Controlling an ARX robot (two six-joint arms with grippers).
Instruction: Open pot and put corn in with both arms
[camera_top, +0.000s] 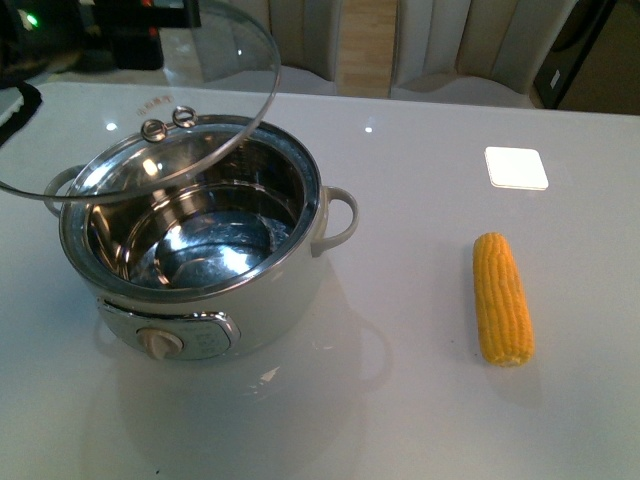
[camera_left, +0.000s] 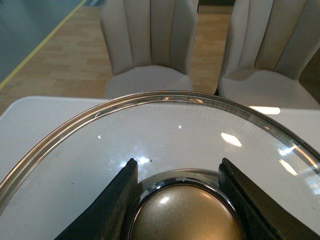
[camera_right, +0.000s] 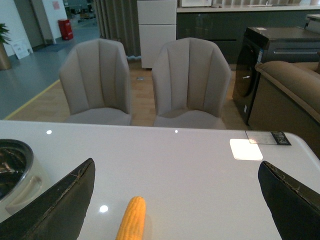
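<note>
The pot (camera_top: 285, 300) stands uncovered at the table's left, its steel bowl empty. Its glass lid (camera_top: 200, 90) hangs tilted above the pot's back left. In the left wrist view my left gripper (camera_left: 177, 163) is shut on the lid's gold knob (camera_left: 185, 215), one finger on each side. The corn (camera_top: 502, 298) lies on the table to the right of the pot, pointing away from me. My right gripper (camera_right: 175, 163) is open wide above the table, with the corn (camera_right: 132, 217) low between its fingers and apart from them. The pot's edge (camera_right: 15, 170) shows beside one finger.
A white square patch (camera_top: 516, 167) lies on the table beyond the corn. Two pale chairs (camera_right: 145, 80) stand behind the table's far edge. A dark arm and cables (camera_top: 140, 30) sit at the upper left of the front view.
</note>
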